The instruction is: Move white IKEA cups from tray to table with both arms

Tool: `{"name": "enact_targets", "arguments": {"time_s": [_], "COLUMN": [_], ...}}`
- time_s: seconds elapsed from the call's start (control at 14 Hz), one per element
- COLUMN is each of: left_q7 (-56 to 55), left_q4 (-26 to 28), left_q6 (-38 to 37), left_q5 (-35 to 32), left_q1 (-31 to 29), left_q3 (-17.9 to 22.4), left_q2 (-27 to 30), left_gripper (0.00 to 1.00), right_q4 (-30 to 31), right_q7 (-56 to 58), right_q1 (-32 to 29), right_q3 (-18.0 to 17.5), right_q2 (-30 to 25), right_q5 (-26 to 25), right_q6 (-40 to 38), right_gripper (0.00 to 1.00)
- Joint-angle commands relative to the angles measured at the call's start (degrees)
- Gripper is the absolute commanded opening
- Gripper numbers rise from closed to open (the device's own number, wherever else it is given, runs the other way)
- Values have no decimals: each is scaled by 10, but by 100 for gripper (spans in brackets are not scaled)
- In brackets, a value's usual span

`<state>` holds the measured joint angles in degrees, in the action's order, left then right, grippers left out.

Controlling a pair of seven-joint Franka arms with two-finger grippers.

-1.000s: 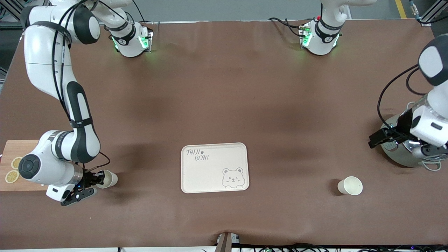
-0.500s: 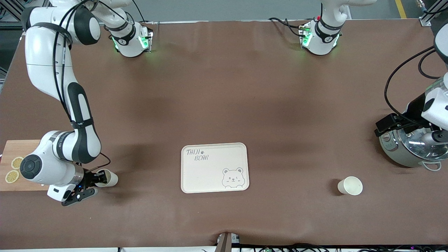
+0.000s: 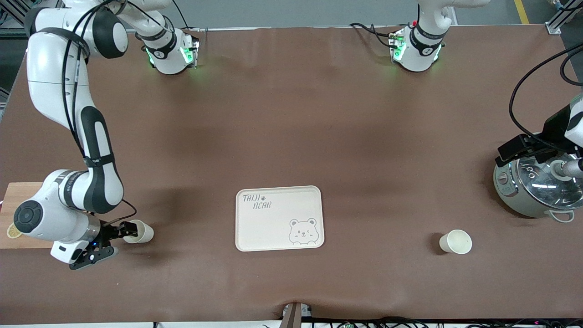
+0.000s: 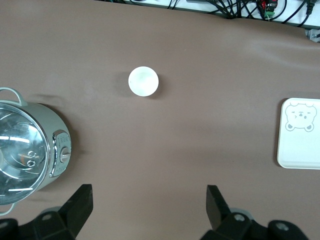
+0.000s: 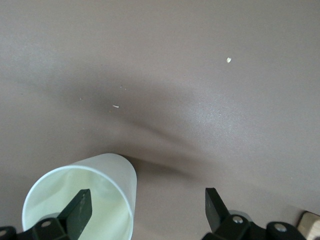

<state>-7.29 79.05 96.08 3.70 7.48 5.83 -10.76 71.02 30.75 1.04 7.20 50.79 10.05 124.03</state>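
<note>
Now that the right gripper (image 3: 109, 239) has let go, its fingers stand spread with one cup (image 3: 139, 231) loose on the table (image 3: 291, 136), upright, near the cutting board (image 3: 20, 218) at the right arm's end; a second ago those fingers were pinched on its wall. From the right wrist view one finger (image 5: 77, 210) hangs over the cup's mouth and the other (image 5: 215, 207) stands clear outside, so the wall sits between them, apparently untouched. Over at the left arm's end, the left gripper (image 4: 149, 207) is spread wide and has drawn back to hang above the pot (image 3: 535, 187), well apart from the second cup (image 3: 456, 241), which stands by itself on the table. Between the two cups the tray (image 3: 278, 217) lies bare. To my eye both cups are delivered, and what remains is for the right arm to lift away without tipping its cup.
</note>
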Motion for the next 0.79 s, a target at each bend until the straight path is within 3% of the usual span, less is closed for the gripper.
{"name": "enact_targets", "arguments": {"time_s": [0.0,0.36,0.71], "left_q7": [8,8,75], "left_q4": [-14,-14,-14], "left_q6": [-15,-15,-22], "left_q5": [3,-13,-23], "left_q1": [-1,-1,-4], "left_q3": [0,-1,-1], "left_q2": [0,0,4], "left_gripper": [100,100,100], "right_q4": [-2,-108,-110], "right_q7": [6,4,-26], "right_q1": [-6,-8,-6], "right_q3": [-10,-3,-2], "right_q2": [-28,-64,-181], "right_q5": [5,0,-3], "right_q6": [-43,-232,-365], "right_gripper": [100,100,100]}}
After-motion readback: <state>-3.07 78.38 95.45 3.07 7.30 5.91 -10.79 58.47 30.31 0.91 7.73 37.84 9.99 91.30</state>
